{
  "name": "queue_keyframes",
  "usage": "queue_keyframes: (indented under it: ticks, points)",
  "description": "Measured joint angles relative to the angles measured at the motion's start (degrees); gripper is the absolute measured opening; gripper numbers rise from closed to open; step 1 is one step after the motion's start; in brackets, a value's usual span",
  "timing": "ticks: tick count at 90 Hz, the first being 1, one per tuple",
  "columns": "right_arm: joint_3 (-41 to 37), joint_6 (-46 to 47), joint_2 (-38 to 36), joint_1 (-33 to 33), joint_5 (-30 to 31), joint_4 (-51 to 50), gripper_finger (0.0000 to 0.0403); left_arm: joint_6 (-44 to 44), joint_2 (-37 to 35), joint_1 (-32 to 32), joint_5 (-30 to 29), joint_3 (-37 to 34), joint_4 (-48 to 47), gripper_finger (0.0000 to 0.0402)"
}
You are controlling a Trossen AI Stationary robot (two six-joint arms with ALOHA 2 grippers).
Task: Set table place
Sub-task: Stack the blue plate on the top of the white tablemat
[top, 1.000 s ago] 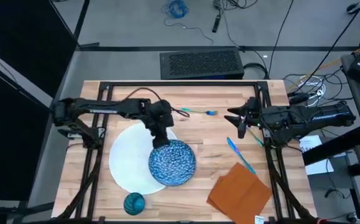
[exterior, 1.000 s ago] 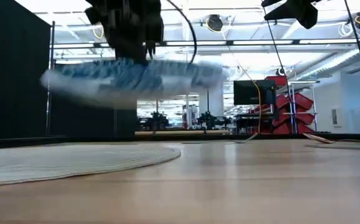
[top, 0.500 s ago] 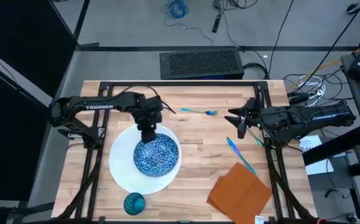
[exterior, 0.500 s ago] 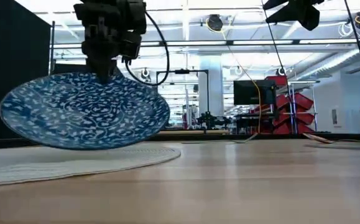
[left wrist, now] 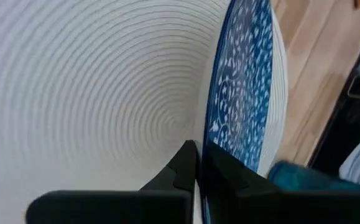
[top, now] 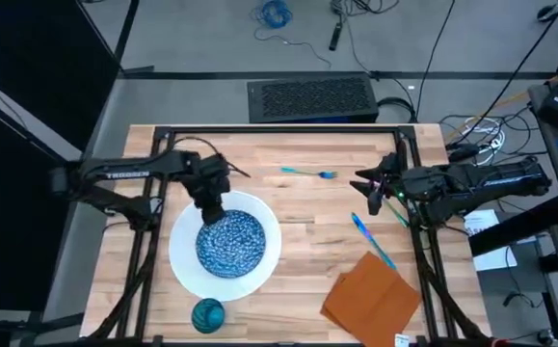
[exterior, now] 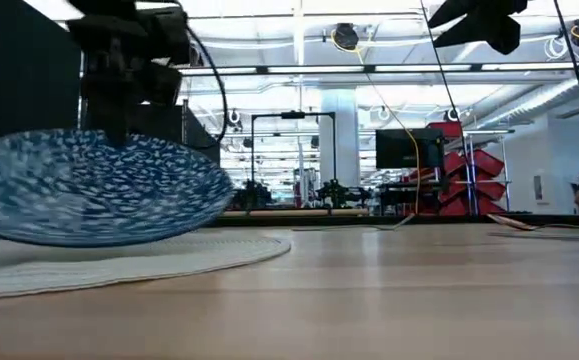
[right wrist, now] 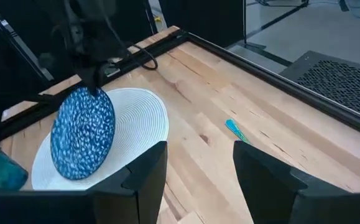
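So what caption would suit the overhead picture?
Left gripper holds a blue speckled plate over the white placemat; the right gripper waits open.

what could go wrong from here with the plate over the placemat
1. The left gripper pinches only the rim of the blue plate, which hangs just above the white placemat in the low view; it could slip or drop hard.
2. Seen from above, the plate sits toward the placemat's right side, so it may be released off-centre.
3. The teal cup stands close to the placemat's near edge and could get knocked.
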Motion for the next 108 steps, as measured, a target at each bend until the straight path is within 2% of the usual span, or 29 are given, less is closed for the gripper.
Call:
queue_keyframes:
  ticks: [20,33,48,61,72,85,98,108]
  points:
    - [0.0,0.4,0.0,0.0,0.7,0.5,0.0171,-4.1,-1.5,-3.0,3.4,-10.3,8.6,0.0000]
    - [0.0,0.4,0.0,0.0,1.4,0.6,0.0171,-6.6,-1.2,-4.6,1.8,-13.5,14.7,0.0000]
    - [0.0,0.3,0.0,0.0,1.5,1.5,0.0171,-7.6,-0.2,-3.8,-5.2,-13.6,15.5,0.0008]
    - [0.0,-0.2,0.0,0.0,1.5,2.5,0.0171,-8.2,0.8,-3.3,-10.2,-13.7,14.9,0.0051]
    - [0.0,-1.1,0.0,0.0,1.5,3.4,0.0171,-6.6,1.1,-3.3,-10.7,-13.8,14.9,0.0098]
    - [0.0,-1.2,0.0,0.0,1.5,3.5,0.0171,-6.4,1.1,-3.3,-10.5,-13.8,15.1,0.0136]
    - [0.0,-1.2,0.0,0.0,1.3,3.5,0.0171,-3.6,1.1,-2.7,-10.7,-11.8,11.8,0.0149]
    - [0.0,-1.2,0.0,0.0,1.2,3.5,0.0171,-0.9,0.2,-1.4,-14.4,-8.8,7.2,0.0150]
